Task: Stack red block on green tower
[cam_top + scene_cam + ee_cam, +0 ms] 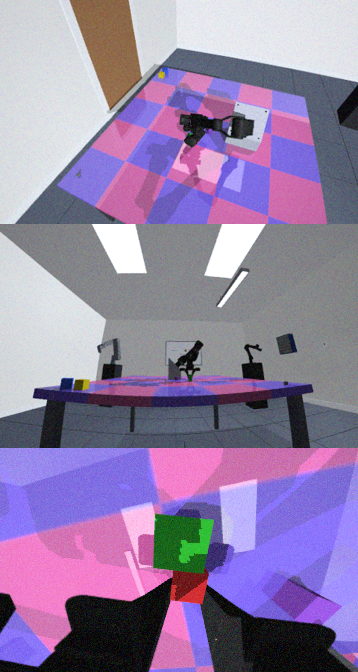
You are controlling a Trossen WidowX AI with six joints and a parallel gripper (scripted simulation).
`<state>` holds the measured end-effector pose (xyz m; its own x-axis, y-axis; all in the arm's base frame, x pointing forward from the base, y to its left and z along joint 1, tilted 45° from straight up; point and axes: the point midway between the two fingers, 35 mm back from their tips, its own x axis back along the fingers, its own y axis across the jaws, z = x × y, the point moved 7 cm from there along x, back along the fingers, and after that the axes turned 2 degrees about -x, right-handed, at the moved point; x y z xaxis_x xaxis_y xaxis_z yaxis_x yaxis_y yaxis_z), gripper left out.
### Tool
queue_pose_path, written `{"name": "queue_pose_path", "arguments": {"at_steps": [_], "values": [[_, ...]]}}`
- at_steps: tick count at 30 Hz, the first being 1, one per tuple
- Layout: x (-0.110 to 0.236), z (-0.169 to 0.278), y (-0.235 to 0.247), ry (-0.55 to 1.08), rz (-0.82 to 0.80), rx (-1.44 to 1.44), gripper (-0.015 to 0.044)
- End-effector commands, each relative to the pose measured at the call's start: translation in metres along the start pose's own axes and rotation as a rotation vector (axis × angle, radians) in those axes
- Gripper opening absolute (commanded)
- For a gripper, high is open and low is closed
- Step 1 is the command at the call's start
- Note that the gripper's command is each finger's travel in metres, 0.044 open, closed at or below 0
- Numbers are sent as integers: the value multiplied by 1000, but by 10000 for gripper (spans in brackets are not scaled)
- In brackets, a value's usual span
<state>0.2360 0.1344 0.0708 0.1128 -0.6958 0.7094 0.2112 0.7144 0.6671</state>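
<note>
In the wrist view the green tower [172, 543] [190, 378] shows its square top from above, just ahead of the fingertips. It is upright, and a bit of green [190, 134] shows beside the arm in the top view. The red block [192, 594] is right beside the tower, on the side toward the gripper; whether they touch I cannot tell. My gripper [186, 583] [190, 372] is shut on the red block, one finger on each side. The red block is hidden in the top and exterior views. Whether it is lifted off the table cannot be told.
A purple block [295, 598] [209, 131] lies right of the gripper in the wrist view. A blue block [165, 69] [67, 384] and a yellow block [161, 75] [81, 384] lie at a far table corner. A small dark object [78, 173] [286, 383] is near another corner.
</note>
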Motion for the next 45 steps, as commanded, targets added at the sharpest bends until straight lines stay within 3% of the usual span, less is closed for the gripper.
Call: {"name": "queue_pose_path", "arguments": {"at_steps": [1,22,45], "values": [[16,-3,2,-15,-6,10,0],[110,-1,2,-16,-2,9,0],[102,-42,11,-19,-2,11,0]]}}
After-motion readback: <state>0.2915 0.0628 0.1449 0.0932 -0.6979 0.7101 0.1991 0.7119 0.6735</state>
